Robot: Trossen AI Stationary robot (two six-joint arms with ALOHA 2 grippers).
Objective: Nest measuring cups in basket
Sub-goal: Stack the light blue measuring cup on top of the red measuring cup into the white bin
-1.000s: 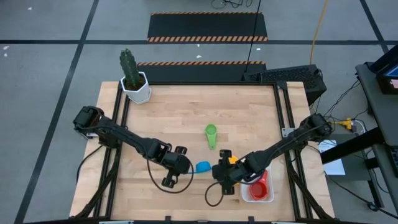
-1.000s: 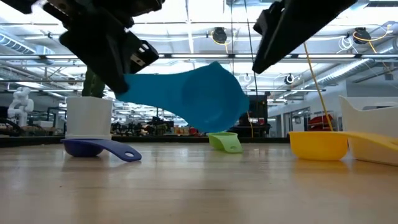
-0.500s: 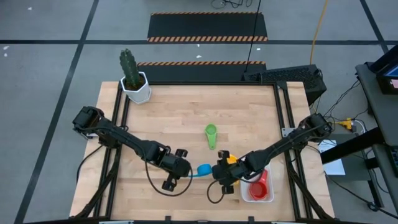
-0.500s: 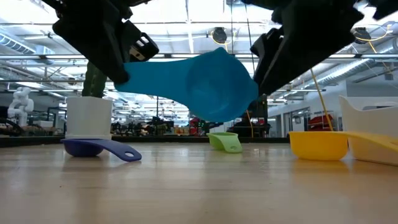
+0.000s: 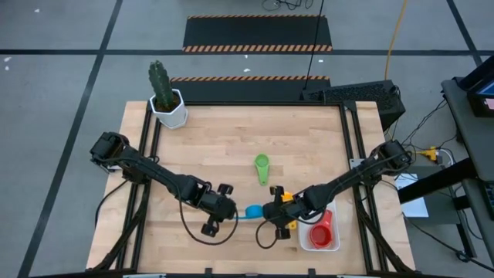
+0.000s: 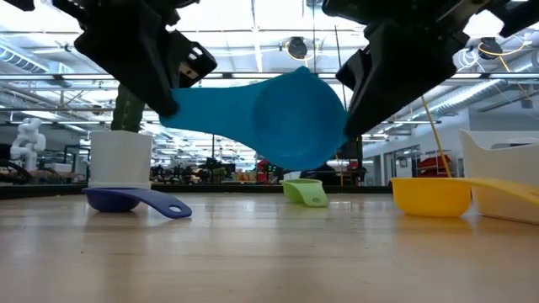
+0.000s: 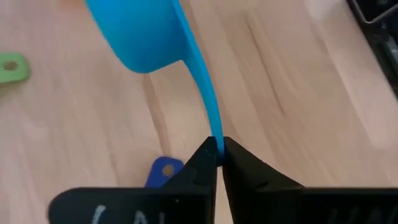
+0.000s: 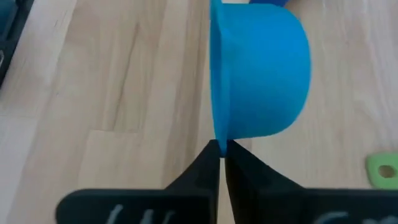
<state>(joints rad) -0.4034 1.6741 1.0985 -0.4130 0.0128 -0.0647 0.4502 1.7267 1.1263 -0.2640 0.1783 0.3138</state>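
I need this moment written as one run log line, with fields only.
phase: handover in air | left claw: shut on light blue cup handle | right claw: shut on cup rim | basket: red cup inside

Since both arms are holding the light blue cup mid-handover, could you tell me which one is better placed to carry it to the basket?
The right gripper: it grips the light blue cup and is beside the basket.

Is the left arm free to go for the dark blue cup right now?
Probably not yet: the left hand is shut on the light blue cup's handle, with the right hand pinching its rim. The dark blue cup lies unobstructed.
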